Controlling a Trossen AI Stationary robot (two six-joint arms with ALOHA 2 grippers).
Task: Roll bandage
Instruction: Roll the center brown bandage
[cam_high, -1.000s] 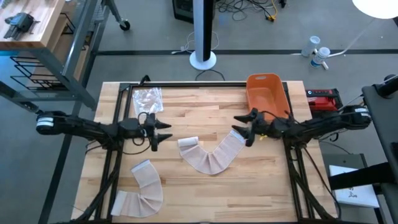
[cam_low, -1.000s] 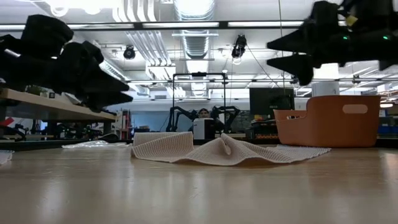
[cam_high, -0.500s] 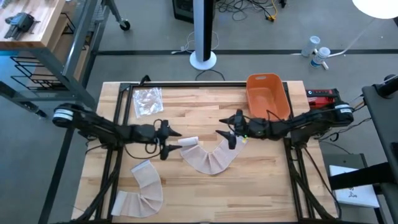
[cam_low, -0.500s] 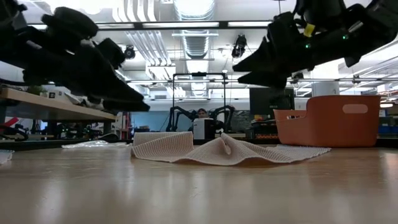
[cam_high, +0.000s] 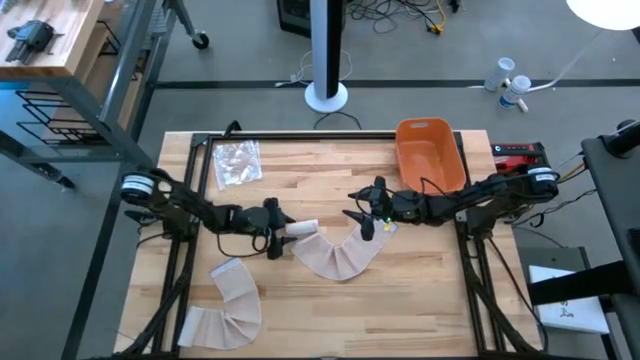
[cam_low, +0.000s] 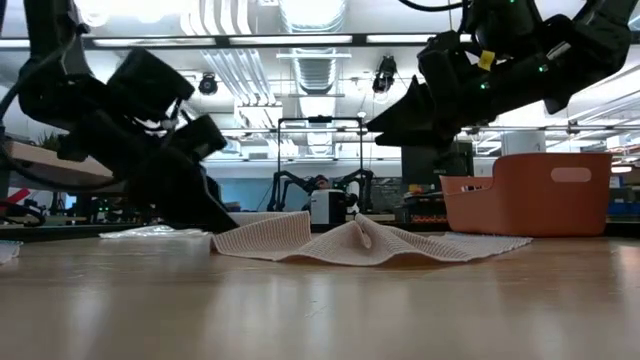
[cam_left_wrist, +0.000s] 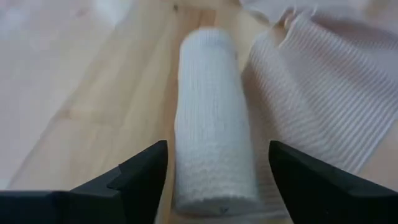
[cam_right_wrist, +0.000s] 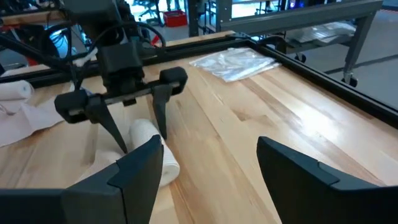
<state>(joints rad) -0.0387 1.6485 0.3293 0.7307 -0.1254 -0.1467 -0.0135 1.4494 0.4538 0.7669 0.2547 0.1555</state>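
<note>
As the bandage (cam_high: 335, 250) lies on the table (cam_high: 420, 290), it shows as a pale ribbed strip, curved and rumpled, with a tight white roll (cam_left_wrist: 214, 149) at its end nearest my left arm. My left end effector (cam_high: 279, 232) is down at that roll, fingers (cam_left_wrist: 140, 171) spread wide on either side of it, not gripping it. My right end effector (cam_high: 357, 213) hangs above the strip's other end, fingers apart too and holding nothing.

Beyond the bandage, toward my right arm, stands an orange bin (cam_high: 430, 152). A clear plastic bag (cam_high: 238, 160) lies beyond the bandage on my left arm's side. A second bandage (cam_high: 228, 300) lies loose, well apart from the first, near the table's front edge. Nothing lies between the roll and my left fingers.
</note>
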